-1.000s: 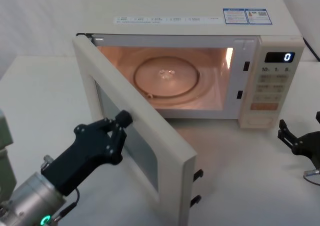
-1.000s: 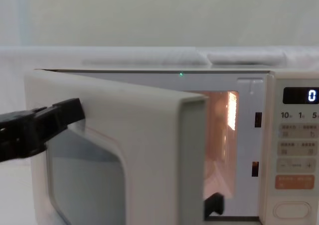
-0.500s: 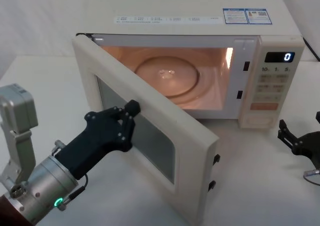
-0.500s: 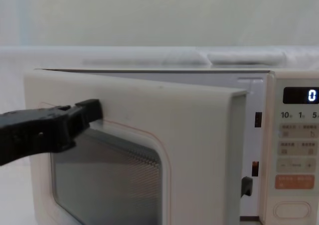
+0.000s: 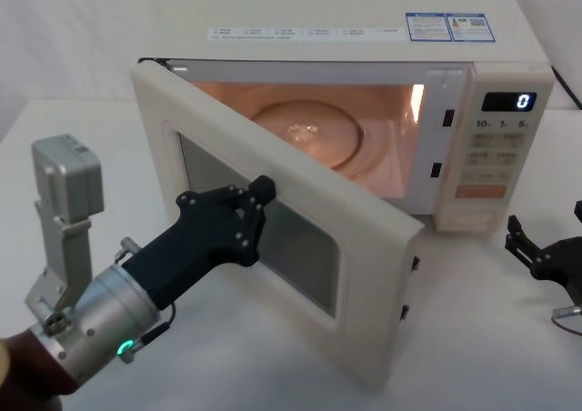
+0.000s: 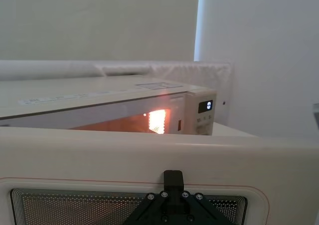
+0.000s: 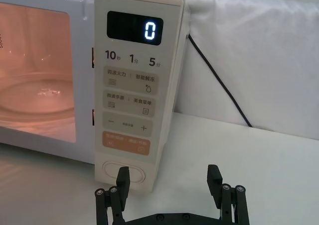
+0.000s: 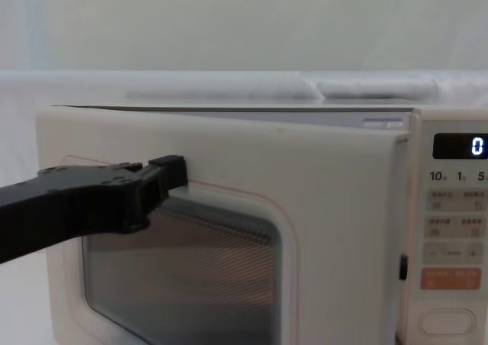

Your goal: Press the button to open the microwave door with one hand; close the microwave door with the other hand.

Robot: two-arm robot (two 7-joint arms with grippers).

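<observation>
step: you are on the closing half; the button's part looks done, since the door stands open and the cavity light is on.
microwave door (image 5: 273, 247): it hangs about half open, hinged at the left side of the microwave (image 5: 364, 52), its free edge swung out over the tabletop (image 5: 473, 338) toward you.
left gripper (image 5: 259, 193): its tip rests against the door's outer face just above the dark window, about midway along the door. its fingers are together; it holds nothing, it only pushes.
right gripper (image 7: 169, 180): it sits low near the right edge of the tabletop, in front of the control panel (image 5: 496, 147), with its fingers (image 7: 122, 177) wide apart and empty.
button (image 7: 123, 171): the plain oval key at the bottom of the panel, just beyond the right gripper and not touched.
how to push: keep the contact flat on the frame, not the mesh window. follow the door's arc toward the cavity so the tip does not slide off toward the hinge.
finish: slow near the end and press until the latch hooks at the free edge seat.
risk: a hard shove could shift the whole microwave backward.
</observation>
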